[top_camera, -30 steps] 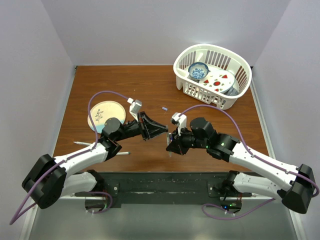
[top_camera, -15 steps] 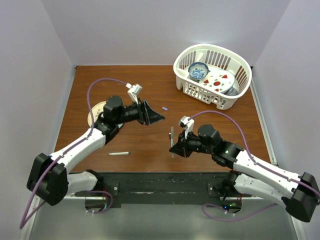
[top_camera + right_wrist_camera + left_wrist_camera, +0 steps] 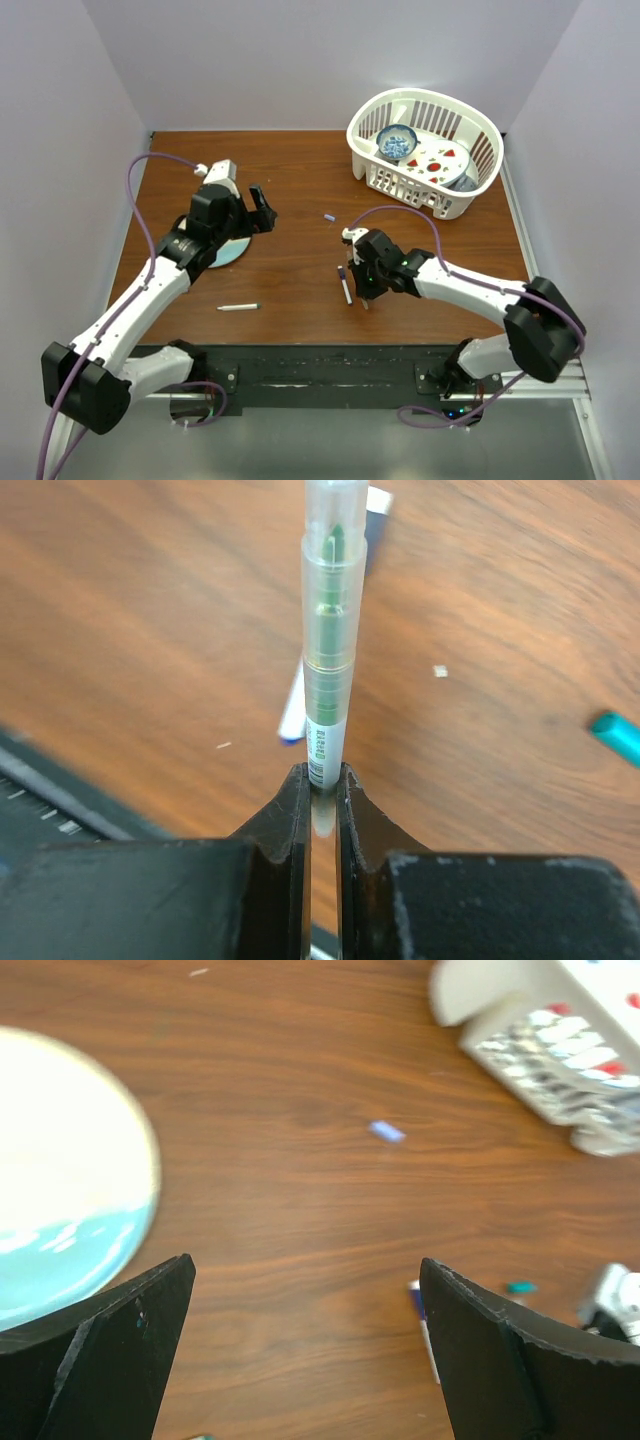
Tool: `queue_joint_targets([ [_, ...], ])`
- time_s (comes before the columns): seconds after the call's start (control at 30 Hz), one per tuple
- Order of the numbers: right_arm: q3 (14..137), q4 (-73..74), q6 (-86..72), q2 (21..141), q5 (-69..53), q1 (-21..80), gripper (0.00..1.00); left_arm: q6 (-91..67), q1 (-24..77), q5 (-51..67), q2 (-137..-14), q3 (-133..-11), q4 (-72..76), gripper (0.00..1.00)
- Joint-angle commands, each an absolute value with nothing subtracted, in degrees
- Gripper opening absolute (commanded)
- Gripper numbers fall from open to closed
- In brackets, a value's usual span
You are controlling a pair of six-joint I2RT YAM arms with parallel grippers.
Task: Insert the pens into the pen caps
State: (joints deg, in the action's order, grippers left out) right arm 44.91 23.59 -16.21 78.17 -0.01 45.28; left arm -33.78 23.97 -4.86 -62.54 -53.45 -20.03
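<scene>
I am pinching a green pen (image 3: 324, 660) nearly flat in the right gripper (image 3: 322, 788), its fingers clamping shut on the barrel's lower end, just below centre in the overhead frame. A clear cap appears to be sitting over the tip already, so I am reading this as the put-down. The left gripper (image 3: 260, 214) is hanging wide open and empty over the plate (image 3: 60, 1160), left of centre.

To do it well, I am planning to lower slowly and tip the pen flat. I will part the fingers only once it is resting on the table (image 3: 300, 170), keeping clear of the blue-capped pen (image 3: 292, 708) lying just left of it so neither rolls.

The right wrist view is showing the green nib inside the cap and a teal cap (image 3: 614, 735) at its right edge, both too small to read overhead. The left wrist view is catching the lavender cap (image 3: 387, 1132) at upper middle. Only the overhead view is showing the loose white pen (image 3: 238, 307) at lower left, which I judge to be next.
</scene>
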Motion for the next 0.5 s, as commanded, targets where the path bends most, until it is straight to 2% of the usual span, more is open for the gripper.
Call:
queue_joint_targets([
  [0.0, 48.7, 24.7, -14.7, 83.8, 1.6, 43.0, 0.0, -35.9, 23.6, -17.7, -59.9, -50.8, -25.9, 0.99],
  [0.13, 48.8, 21.9, -15.8, 87.2, 0.3, 41.0, 0.03, -40.7, 23.6, -20.5, -58.3, -49.0, -27.8, 0.96],
  [0.27, 49.2, 20.2, -17.0, 90.7, -2.1, 40.6, 0.09, -51.9, 23.6, -22.5, -59.5, -49.6, -37.8, 0.93],
  [0.37, 49.0, 19.0, -18.1, 91.8, -3.2, 40.0, 0.13, -63.8, 23.6, -21.5, -60.8, -49.8, -47.7, 0.89],
  [0.47, 48.5, 18.0, -19.2, 91.5, -4.0, 39.5, 0.17, -72.6, 23.6, -15.7, -60.4, -46.7, -51.6, 0.86],
])
